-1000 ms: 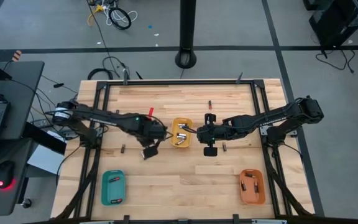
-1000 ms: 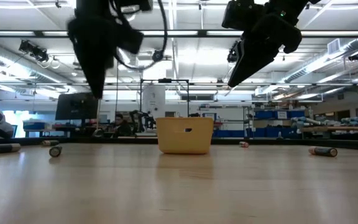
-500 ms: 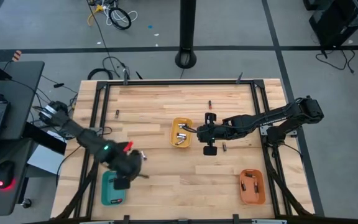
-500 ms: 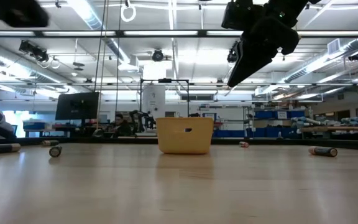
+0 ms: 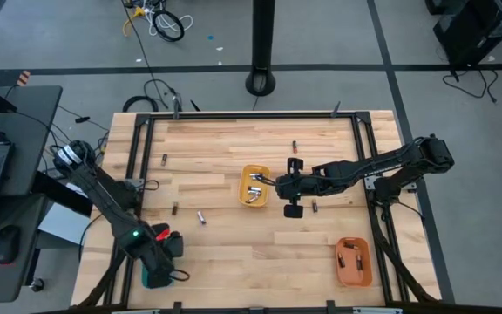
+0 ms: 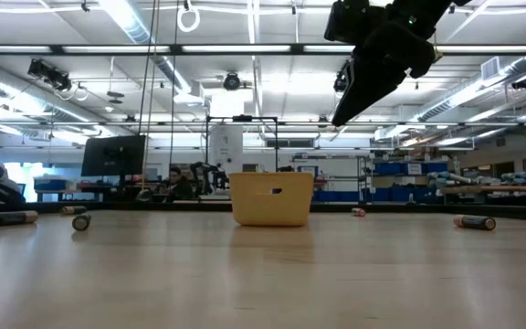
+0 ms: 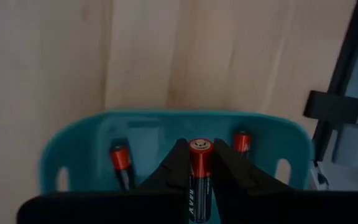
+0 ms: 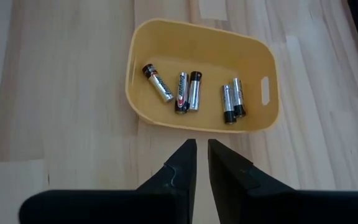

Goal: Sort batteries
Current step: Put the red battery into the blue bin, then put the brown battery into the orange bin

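Observation:
My left gripper (image 5: 162, 260) (image 7: 199, 163) hangs over the teal tray (image 5: 150, 279) (image 7: 166, 127) at the table's near left and is shut on a dark battery with a red end (image 7: 199, 155). Two more red-ended batteries (image 7: 120, 163) (image 7: 242, 142) lie in that tray. My right gripper (image 5: 276, 183) (image 8: 200, 152) hovers just right of the yellow tray (image 5: 254, 186) (image 8: 253, 121), shut but for a narrow slit and holding nothing. Several batteries (image 8: 187, 91) lie in the yellow tray. Loose batteries (image 5: 201, 216) (image 5: 175, 208) (image 5: 314, 207) rest on the wood. My left gripper pinches the battery between its two fingers (image 7: 174, 168), which come from above. The battery lies along the fingers, and its red end (image 7: 199, 147) pokes out between their tips. It is lifted clear, above the teal tray's floor.
An orange tray (image 5: 353, 262) with batteries sits at the near right. More loose batteries lie near the far edge (image 5: 165, 159) (image 5: 293, 146). In the low view, batteries (image 6: 12, 217) (image 6: 80, 221) (image 6: 473, 221) lie on either side of the yellow tray (image 6: 272, 197). A black frame (image 5: 138, 174) borders the table.
My left gripper has swung from beside the yellow tray toward the table's near left corner and now hangs over the teal tray. It has left the low view. The right arm has kept still.

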Robot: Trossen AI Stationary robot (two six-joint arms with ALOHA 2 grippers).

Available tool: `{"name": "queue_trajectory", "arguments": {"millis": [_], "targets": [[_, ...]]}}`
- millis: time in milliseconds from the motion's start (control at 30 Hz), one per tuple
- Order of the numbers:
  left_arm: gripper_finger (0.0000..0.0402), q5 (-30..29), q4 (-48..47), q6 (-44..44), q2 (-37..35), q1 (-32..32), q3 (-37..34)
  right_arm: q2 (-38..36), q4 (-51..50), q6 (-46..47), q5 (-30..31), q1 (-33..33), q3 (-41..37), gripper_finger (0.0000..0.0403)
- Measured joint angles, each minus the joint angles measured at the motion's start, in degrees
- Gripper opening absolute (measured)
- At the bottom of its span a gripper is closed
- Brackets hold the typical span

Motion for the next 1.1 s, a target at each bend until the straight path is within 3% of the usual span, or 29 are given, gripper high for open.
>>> {"name": "queue_trajectory", "arguments": {"millis": [167,467,700,833,1000,1100], "targets": [[0.0045,1.8,6.8,-3.1,0.0,-1.3,-5.1,0.0,0.0,0.0,0.0,0.0,0.0,0.0049],[0.0045,1.9,7.5,-3.3,0.0,-1.3,-7.3,0.0,-0.5,0.0,0.0,0.0,0.0,0.005],[0.0115,2.6,7.7,-2.9,0.0,-1.3,-7.3,0.0,-0.5,0.0,0.0,0.0,0.0,0.0049],[0.0128,3.4,7.7,-2.9,0.0,-1.2,-7.3,0.0,-0.5,0.0,0.0,0.0,0.0,0.005],[0.0117,5.6,5.6,-3.3,0.0,-0.6,-5.5,0.0,-1.0,0.2,0.0,0.0,0.0,0.0048],[0.0073,5.2,3.0,-1.2,-0.7,1.5,-2.6,-0.3,-2.4,1.2,0.6,0.0,0.0,0.0048]]}}
